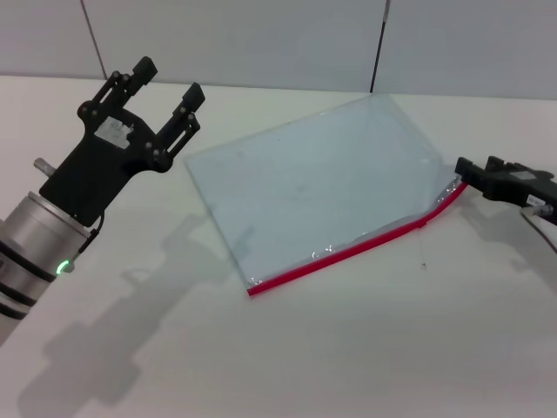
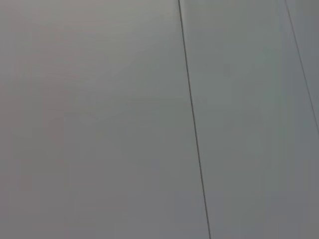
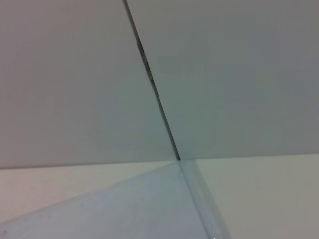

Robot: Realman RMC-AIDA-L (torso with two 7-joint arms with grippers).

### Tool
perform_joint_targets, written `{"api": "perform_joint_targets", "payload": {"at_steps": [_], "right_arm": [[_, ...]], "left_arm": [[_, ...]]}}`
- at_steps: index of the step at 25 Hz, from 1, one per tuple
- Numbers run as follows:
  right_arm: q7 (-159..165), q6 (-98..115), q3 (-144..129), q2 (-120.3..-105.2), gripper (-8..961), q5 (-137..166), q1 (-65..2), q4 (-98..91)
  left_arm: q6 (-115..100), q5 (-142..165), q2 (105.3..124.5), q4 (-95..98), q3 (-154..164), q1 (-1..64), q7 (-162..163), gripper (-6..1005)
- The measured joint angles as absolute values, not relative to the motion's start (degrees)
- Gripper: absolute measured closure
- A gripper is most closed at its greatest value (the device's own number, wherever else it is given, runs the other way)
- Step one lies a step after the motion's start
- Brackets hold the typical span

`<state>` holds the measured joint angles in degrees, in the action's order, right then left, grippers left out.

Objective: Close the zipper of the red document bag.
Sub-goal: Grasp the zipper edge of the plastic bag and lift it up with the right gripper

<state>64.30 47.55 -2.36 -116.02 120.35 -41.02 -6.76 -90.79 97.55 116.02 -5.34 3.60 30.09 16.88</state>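
Observation:
The red document bag (image 1: 313,187), a flat pale-blue translucent pouch, lies askew in the middle of the white table. Its zipper (image 1: 339,254), a thin red strip, runs along the near long edge and kinks upward near its right end. There my right gripper (image 1: 463,177) sits low at the bag's right corner, part open at the strip's end, which is lifted slightly. No slider shows. My left gripper (image 1: 170,80) hangs open in the air beyond the bag's left corner, touching nothing. In the right wrist view the bag's (image 3: 124,209) surface and one edge show.
The white table (image 1: 348,348) stretches around the bag on all sides. A grey panelled wall (image 1: 261,35) with dark seams closes the far side. The left wrist view shows only that wall (image 2: 99,119).

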Motion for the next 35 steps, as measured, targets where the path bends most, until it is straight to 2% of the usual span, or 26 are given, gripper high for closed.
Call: {"api": "perform_joint_targets", "payload": {"at_steps": [33,35], "right_arm": [[78.83,44.43,-8.43,-116.02,366,131.35,-45.63,-6.34],[78.84,44.39,-8.81,-116.07,399,131.36,-45.74,-6.29]], "left_arm": [[-90.8,97.55,116.11,-5.63,3.69,30.5,16.88,304],[-90.8,97.54,116.11,-5.63,3.69,30.5,16.87,304]]}}
